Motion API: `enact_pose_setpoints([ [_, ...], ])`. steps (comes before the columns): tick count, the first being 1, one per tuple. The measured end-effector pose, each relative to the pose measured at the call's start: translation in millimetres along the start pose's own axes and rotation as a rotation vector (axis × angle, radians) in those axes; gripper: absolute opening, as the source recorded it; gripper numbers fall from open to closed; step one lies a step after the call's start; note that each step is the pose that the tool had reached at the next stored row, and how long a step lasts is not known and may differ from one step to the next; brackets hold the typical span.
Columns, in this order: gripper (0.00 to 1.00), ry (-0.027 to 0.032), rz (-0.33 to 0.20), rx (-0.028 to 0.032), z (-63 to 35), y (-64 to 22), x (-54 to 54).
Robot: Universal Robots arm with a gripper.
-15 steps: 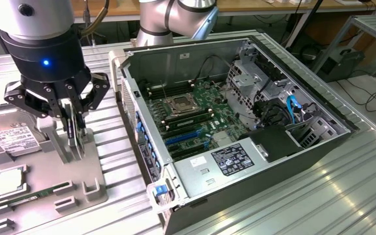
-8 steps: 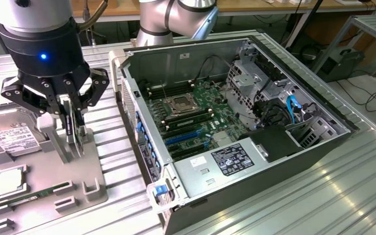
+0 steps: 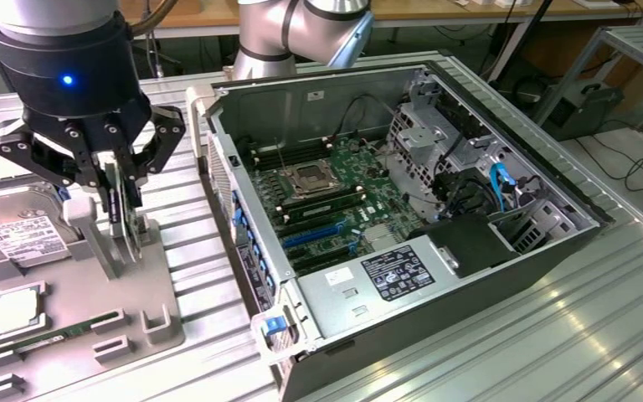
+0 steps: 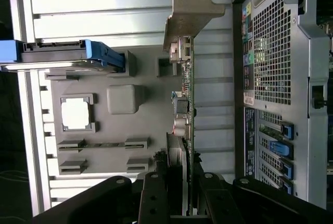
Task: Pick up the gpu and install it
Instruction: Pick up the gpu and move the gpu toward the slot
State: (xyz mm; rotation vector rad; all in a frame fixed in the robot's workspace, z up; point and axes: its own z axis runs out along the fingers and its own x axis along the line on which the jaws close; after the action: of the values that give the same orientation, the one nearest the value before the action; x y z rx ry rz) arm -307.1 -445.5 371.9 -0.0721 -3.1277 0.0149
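Where the grey tray [image 3: 163, 289] meets the exterior view's left edge, a silver hard drive [image 3: 18, 236] with a white label lies flat in its recess. Below it, at the lower left of that view, a square processor chip [image 3: 14, 306] sits in a pocket. A narrow green RAM stick [image 3: 51, 335] lies in a slot nearer the bottom edge.

Just right of the drive, in the upper left of the exterior view, the black pincer [image 3: 120, 182] hangs from the arm [image 3: 59, 50], which shows a small blue light. Its fingers are drawn in narrow and pressed on both faces of the gpu [image 3: 131, 230]. The card is held on edge, upright, over the tray beside a grey post. Whether its lower edge touches the tray cannot be told. In the wrist view the card is seen edge-on, green board along one side. Its silver bracket [image 4: 190, 11] is at the end away from the fingers, over the ribbed metal worktop [image 3: 556, 335].

Further right, filling the centre and right of the exterior view, the computer case [image 3: 573, 251] lies on its side with the panel off, well apart from the card. Inside it are the green motherboard [image 3: 350, 201] with blue expansion slots [image 3: 316, 236]. A silver labelled box [image 3: 383, 276] sits toward the lower centre.
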Motion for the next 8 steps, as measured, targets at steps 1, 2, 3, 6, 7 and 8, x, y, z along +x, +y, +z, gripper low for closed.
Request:
enact_pose_setpoints([
  [1, 0.28, 0.0, 0.0, 0.0, -1.4, 0.0, 0.0],
  [2, 0.28, 0.0, 0.0, -0.0001, -2.8, 0.0, 0.0],
  [3, 0.28, 0.0, 0.0, 0.0, -4.2, 0.0, 0.1],
  [6, 0.28, 0.0, 0.0, 0.0, -8.3, -0.1, 0.1],
  [7, 0.28, 0.0, 0.0, -0.0001, -10.0, -0.1, 0.1],
  [8, 0.28, 0.0, 0.0, 0.0, -11.4, -0.1, 0.1],
])
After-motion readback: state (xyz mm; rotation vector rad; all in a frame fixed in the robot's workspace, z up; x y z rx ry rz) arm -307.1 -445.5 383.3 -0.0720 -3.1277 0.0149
